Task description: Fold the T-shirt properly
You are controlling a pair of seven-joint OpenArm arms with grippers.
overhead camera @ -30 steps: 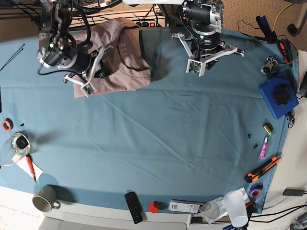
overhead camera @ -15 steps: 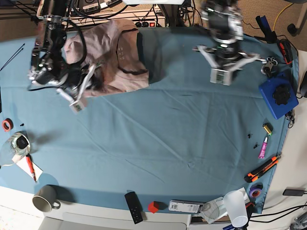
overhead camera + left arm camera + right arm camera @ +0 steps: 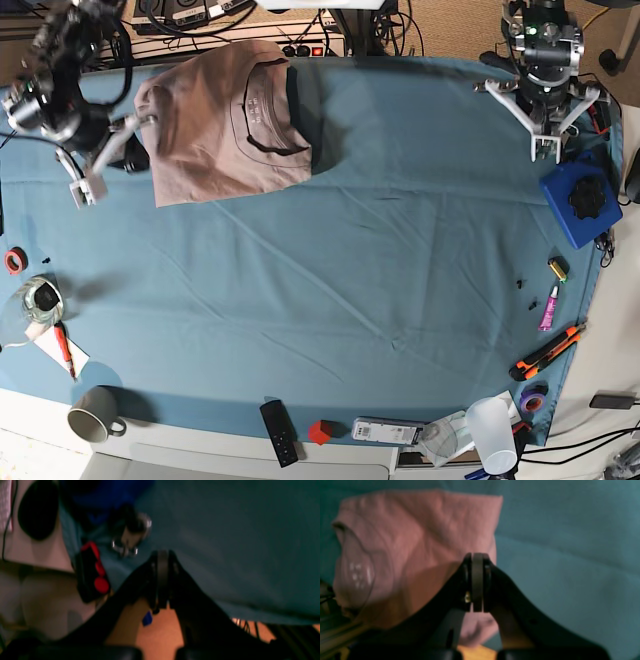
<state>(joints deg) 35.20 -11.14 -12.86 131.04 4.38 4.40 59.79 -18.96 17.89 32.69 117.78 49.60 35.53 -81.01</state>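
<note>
The T-shirt [image 3: 222, 125] lies folded into a dusty-pink rectangle on the teal cloth at the back left, collar and dark inner neck facing up. In the right wrist view the T-shirt [image 3: 420, 537] fills the upper left. My right gripper [image 3: 84, 190] hangs left of the shirt, apart from it; up close my right gripper [image 3: 477, 557] is shut on nothing. My left gripper [image 3: 545, 152] is at the far right back corner, far from the shirt. Its wrist view shows my left gripper [image 3: 162, 555] shut and empty over the cloth.
A blue box [image 3: 580, 203] sits just below the left gripper, with keys [image 3: 127, 540] and a red-and-black tool [image 3: 92, 577] near the table edge. An orange cutter [image 3: 548, 350], plastic cup [image 3: 492, 432], remote [image 3: 279, 432] and mug [image 3: 95, 415] line the right and front edges.
Both arms have swung outward from the shirt: the right arm toward the table's left edge, the left arm toward the back right corner. The folded shirt now lies uncovered.
</note>
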